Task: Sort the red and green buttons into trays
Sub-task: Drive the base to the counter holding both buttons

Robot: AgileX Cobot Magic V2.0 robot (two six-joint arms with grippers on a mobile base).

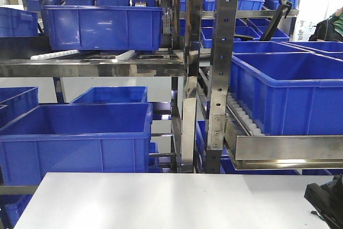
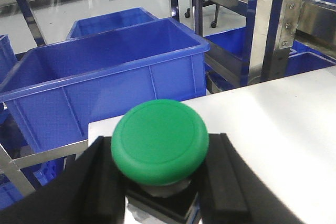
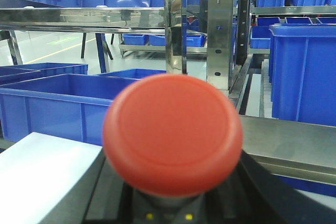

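In the left wrist view the green button (image 2: 160,140) fills the foreground, cap towards the camera and black-and-silver base below it. My left gripper (image 2: 163,179) is shut on that base, with black fingers (image 2: 105,182) on either side. The right wrist view is dominated by the red button (image 3: 173,132), blurred and close. My right gripper (image 3: 170,203) is shut on it, its dark fingers (image 3: 113,192) flanking the base. Both hold their buttons above the white table (image 2: 283,119). The trays are out of view.
Steel racks (image 1: 222,63) loaded with deep blue crates (image 1: 102,25) stand just behind the table's far edge (image 1: 161,174). A large blue crate (image 2: 105,77) sits behind the table's left corner. A black part of the right arm (image 1: 327,199) shows at the front view's lower right.
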